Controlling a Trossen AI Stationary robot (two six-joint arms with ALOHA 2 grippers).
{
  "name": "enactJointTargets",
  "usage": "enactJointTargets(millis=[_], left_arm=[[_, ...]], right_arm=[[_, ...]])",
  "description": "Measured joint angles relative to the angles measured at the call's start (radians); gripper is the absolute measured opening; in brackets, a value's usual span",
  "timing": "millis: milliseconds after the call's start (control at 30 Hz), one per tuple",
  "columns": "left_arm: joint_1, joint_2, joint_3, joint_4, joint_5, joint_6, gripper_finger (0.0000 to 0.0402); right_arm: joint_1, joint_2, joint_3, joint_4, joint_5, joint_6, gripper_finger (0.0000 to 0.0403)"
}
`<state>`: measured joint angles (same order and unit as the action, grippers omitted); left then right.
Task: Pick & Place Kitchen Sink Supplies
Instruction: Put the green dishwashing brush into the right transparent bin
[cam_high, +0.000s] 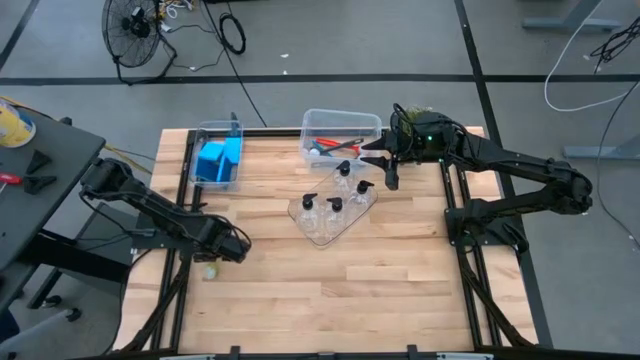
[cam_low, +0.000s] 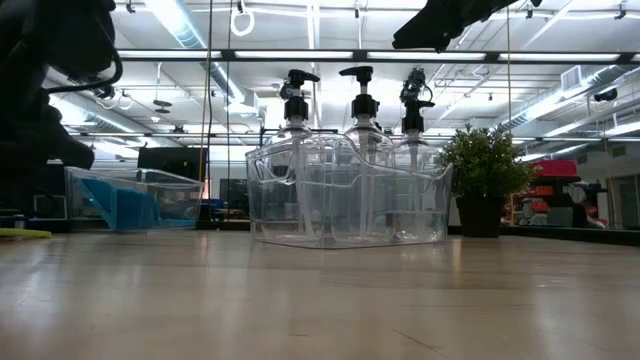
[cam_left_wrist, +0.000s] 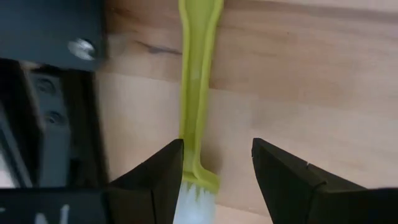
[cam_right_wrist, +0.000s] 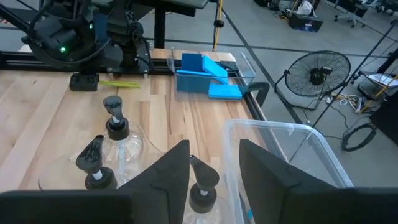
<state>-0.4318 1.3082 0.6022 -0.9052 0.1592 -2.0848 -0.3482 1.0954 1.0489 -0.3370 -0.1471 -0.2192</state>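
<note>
A yellow-green brush (cam_left_wrist: 198, 81) lies flat on the wooden table near its left edge (cam_high: 210, 270). My left gripper (cam_left_wrist: 217, 146) points straight down over the brush's bristle end, open, with one finger on each side of the handle; I cannot tell whether a finger touches it. My right gripper (cam_right_wrist: 214, 149) hangs open and high above the far right of the table (cam_high: 375, 160), with nothing between its fingers. Below it, several clear pump bottles (cam_high: 335, 207) stand in a clear tray (cam_high: 322, 236). Blue sponges (cam_high: 218, 160) lie in a clear bin.
A clear bin (cam_high: 370, 122) holding a red brush (cam_high: 330, 146) stands at the far edge, beside the right gripper. A small potted plant (cam_low: 485, 165) stands at the far right corner. The sponge bin (cam_high: 200, 130) is at the far left. Bare wood (cam_high: 380, 290) spans the near half.
</note>
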Motion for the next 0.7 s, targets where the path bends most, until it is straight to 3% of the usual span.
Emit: enactJointTargets(millis=[433,700], left_arm=[[0.0,0.006,-0.001,-0.046,-0.016,0.005,0.0197],[0.0,0.007,0.067,-0.11,-0.045,0.024,0.0197]], right_arm=[[0.0,0.0,0.0,0.0,0.0,0.0,0.0141],[0.0,0.0,0.0,0.001,0.0,0.0,0.0141]])
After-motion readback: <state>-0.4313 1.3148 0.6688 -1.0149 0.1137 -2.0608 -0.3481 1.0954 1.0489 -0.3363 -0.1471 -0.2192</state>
